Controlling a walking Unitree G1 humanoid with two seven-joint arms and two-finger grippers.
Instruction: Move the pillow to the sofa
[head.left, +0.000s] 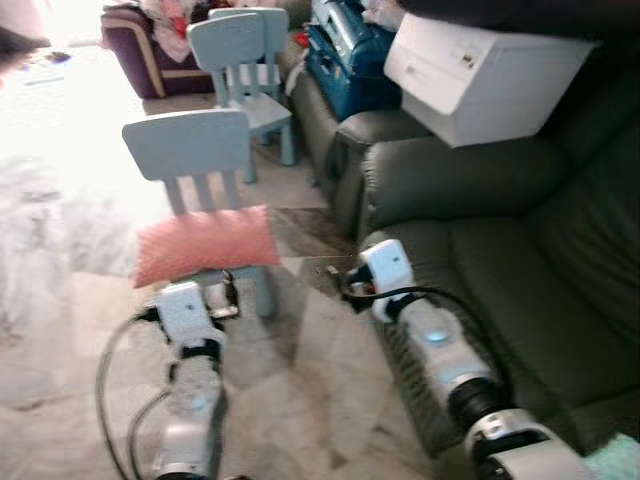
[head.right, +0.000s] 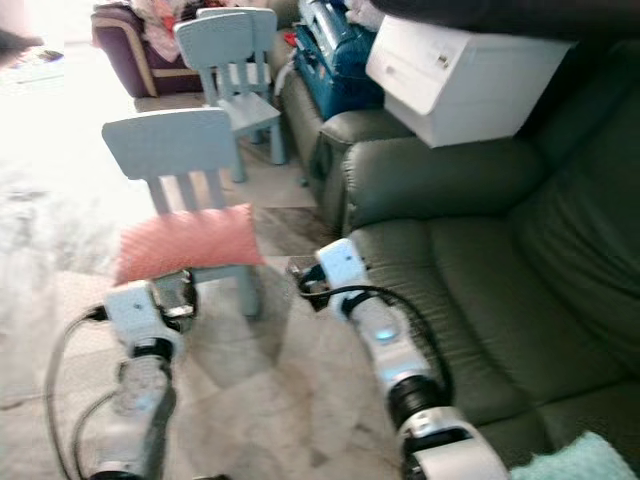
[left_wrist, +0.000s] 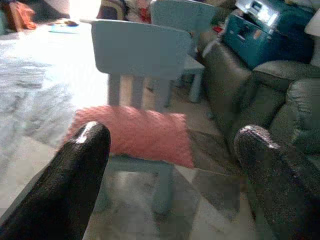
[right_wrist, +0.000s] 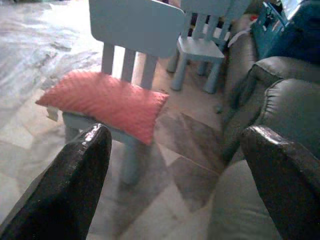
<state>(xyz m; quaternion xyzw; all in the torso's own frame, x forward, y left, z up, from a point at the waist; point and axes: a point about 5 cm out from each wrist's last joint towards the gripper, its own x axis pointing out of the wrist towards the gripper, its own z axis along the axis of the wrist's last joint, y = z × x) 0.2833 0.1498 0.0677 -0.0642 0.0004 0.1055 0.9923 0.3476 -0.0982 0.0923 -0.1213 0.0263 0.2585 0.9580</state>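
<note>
In the left eye view, the left gripper (head.left: 222, 293) sits nearest, raised just short of the pillow (head.left: 205, 245), which lies flat on the seat of a chair (head.left: 190, 150); the right gripper (head.left: 352, 283) hangs beside the sofa (head.left: 500, 260) edge, clear of the approach. The right eye view shows the same layout, with a white box (head.right: 460, 75) occupying the far sofa arm, so the near cushion looks like the free drop zone. The left wrist view shows its fingers (left_wrist: 75, 175) spread wide, framing the pillow for a grasp. The right wrist view shows its fingers (right_wrist: 75, 175) likewise parted, holding nothing.
</note>
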